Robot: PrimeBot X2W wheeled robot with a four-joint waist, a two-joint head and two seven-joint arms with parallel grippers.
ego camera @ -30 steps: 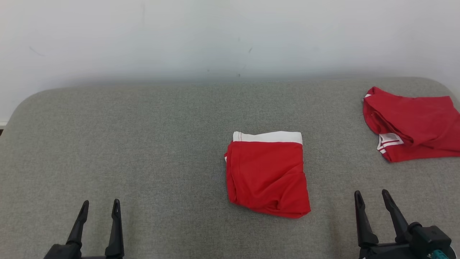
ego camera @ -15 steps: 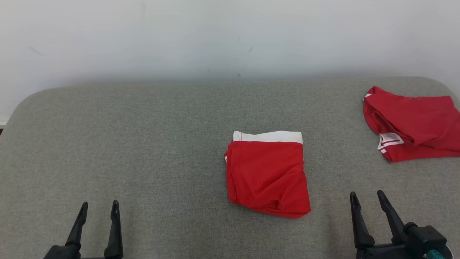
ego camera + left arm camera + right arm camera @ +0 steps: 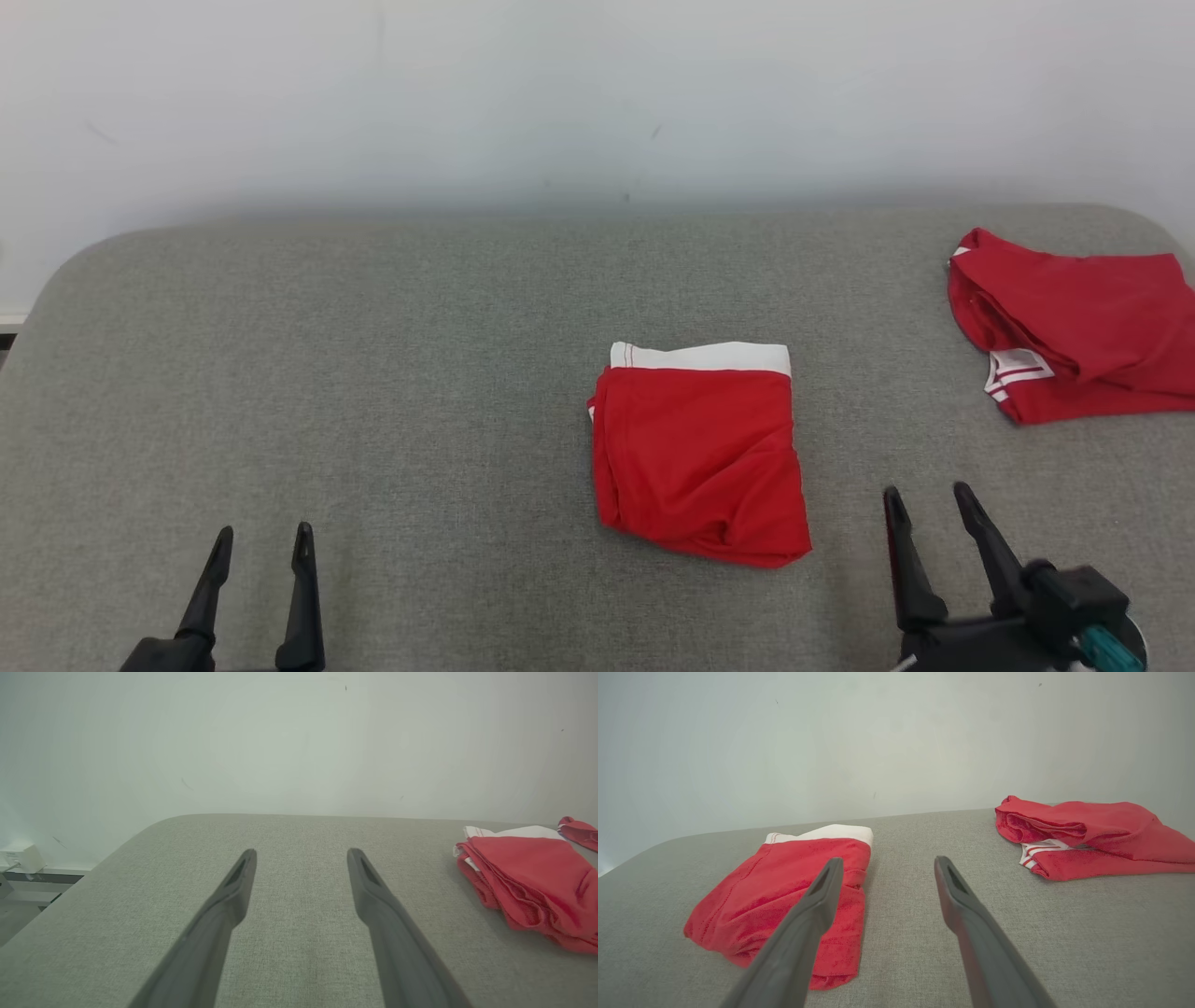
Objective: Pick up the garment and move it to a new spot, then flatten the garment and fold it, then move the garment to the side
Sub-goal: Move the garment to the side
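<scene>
The folded red garment [image 3: 700, 457] is lying in the middle of the grey cushion [image 3: 373, 373]. It's looking light, soft and floppy, so it's probably wanting a pinch through every layer at its near right corner. The right gripper [image 3: 926, 488] is hovering near that corner, spread wide and empty. The left gripper [image 3: 263, 530], well apart, is gaping empty too.
</scene>
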